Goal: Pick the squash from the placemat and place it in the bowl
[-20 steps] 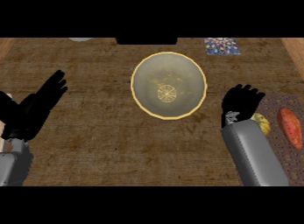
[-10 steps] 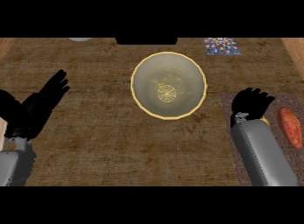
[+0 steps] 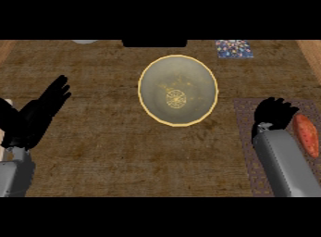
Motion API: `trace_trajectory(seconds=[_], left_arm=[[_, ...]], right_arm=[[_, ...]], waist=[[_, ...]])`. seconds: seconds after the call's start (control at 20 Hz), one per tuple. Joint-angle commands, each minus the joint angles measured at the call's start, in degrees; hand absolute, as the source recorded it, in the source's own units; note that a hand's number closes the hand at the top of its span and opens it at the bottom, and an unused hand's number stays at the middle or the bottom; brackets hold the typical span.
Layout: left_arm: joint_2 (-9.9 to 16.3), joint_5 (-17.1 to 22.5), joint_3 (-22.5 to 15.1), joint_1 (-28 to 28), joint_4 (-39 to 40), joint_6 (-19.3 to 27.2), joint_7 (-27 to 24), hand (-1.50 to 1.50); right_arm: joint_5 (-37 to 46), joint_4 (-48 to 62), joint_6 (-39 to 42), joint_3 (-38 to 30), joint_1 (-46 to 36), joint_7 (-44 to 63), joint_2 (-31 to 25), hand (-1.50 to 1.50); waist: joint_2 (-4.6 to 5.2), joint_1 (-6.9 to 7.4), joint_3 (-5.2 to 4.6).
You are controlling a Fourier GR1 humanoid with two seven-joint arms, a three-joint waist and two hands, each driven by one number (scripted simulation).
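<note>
Right hand [image 3: 274, 114] over placemat [image 3: 248, 139], fingers curled, holding nothing; squash hidden under it; left hand [image 3: 33, 116] resting, fingers spread; risk: knuckles nudging squash away from bowl [image 3: 178, 90]

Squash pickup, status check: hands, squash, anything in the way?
Right hand over the placemat, fingers curled, holding nothing. Left hand open, resting at left. Squash on placemat under right hand. Bowl holds nothing; path looks open.
</note>
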Motion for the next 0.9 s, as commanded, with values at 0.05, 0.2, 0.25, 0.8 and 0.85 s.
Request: trace_trajectory(seconds=[0.05,0.2,0.25,0.8,0.85], left_arm=[[0.07,-0.07,1.3,-0.45,-0.8,-1.02,1.74,0.0],[-0.3,0.62,1.89,-1.5,0.59,-1.4,0.73,0.0],[0.1,0.64,1.64,-2.09,-1.16,-1.07,3.18,0.0],[-1.07,-1.99,1.97,-1.71,1.23,-1.37,0.42,0.0],[-1.05,-1.06,1.58,-1.05,-1.7,-1.58,2.92,0.0]], right_arm=[[-1.07,1.68,-0.33,-0.82,-1.18,-1.19,-1.51,-1.5],[-0.25,8.58,-5.58,-0.51,-1.51,-5.05,-2.99,1.5],[0.47,7.32,-7.14,0.89,-1.49,-5.88,-2.6,1.5],[1.54,7.76,-10.55,2.58,-0.97,-8.79,-3.65,1.5],[2.05,14.6,-11.59,2.17,-6.39,-8.64,-2.25,1.5]], waist=[[-0.01,0.04,0.0],[0.08,0.21,0.01],[0.05,0.24,0.02],[0.02,0.02,0.0],[0.11,0.48,0.02]])
